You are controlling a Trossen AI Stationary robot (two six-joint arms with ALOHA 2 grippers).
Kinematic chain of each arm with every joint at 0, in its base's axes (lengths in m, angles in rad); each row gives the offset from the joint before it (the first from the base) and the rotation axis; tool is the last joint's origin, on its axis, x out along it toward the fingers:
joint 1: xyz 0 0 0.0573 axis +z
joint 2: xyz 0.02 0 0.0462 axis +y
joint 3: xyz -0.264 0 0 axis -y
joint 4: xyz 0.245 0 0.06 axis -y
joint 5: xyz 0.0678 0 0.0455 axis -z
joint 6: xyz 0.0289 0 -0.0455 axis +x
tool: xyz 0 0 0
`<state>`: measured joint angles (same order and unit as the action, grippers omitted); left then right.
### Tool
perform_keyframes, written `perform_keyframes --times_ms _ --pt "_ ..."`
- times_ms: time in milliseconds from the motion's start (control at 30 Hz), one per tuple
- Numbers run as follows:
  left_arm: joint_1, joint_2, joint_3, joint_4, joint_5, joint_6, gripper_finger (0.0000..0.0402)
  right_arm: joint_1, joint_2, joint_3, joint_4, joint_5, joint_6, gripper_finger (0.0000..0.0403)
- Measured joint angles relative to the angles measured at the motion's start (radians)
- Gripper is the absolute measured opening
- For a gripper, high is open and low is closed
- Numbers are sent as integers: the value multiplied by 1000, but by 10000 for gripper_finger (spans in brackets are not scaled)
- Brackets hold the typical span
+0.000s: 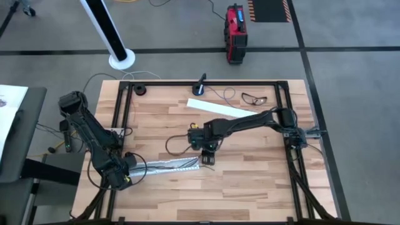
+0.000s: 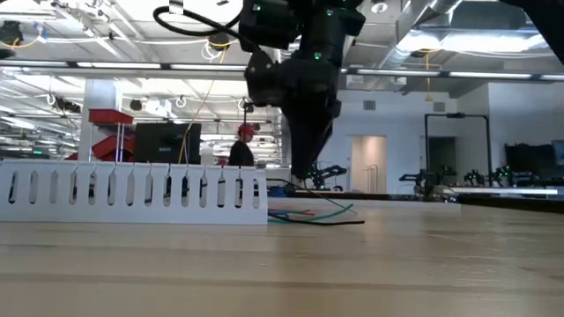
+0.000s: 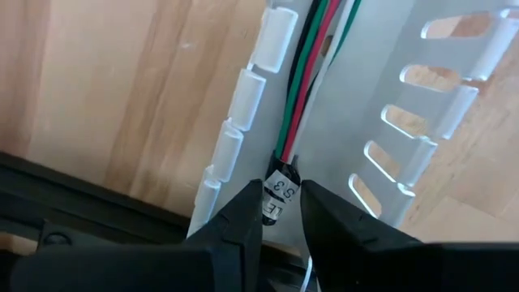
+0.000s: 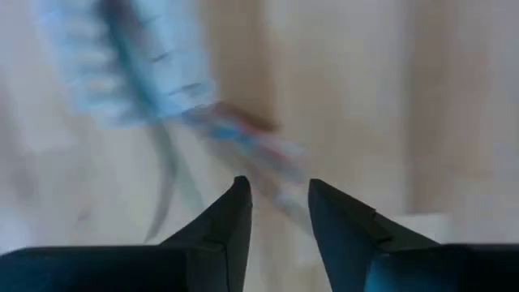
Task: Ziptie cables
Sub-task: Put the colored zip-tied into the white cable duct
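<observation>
The cables, thin red, green, black and white wires, lie along a white slotted duct at the table's near left. Their loose ends stick out of the duct's right end onto the wood. At the duct's left end my left gripper is shut on the bunch's labelled end. My right gripper hangs fingers-down just above the loose ends, and it is open with nothing between its fingers. My left gripper pinches the cables' black-sleeved end with its white label between its two fingers. The fingers come at it from above. The bunch lies in the duct's channel, running straight away from the fingers.
A flat white strip lies at the far middle, with safety glasses beside it. A small dark device with a pale cord and a black round piece sit at the far edge. A black frame borders the table.
</observation>
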<state>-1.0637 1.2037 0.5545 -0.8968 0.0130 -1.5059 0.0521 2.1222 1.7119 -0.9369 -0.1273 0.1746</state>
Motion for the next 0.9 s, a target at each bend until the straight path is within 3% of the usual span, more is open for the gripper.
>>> perform_keyframes --times_ms 200,300,367,533,733,900 --pt "0 0 0 -17 -40 -7 81 61 -50 2 5 -31 -51 116" --pt "0 0 0 -19 -52 -22 81 66 -54 2 25 126 -48 116" --pt "0 0 0 -21 -56 -24 81 49 -54 2 74 168 -65 115" --pt "0 0 0 -24 -59 -25 81 -1 -27 4 185 100 -48 92" --pt "0 0 0 -25 -59 -28 81 -4 26 1 156 19 -36 60" --pt "0 0 0 -28 -59 -30 81 22 26 2 97 11 -60 54"
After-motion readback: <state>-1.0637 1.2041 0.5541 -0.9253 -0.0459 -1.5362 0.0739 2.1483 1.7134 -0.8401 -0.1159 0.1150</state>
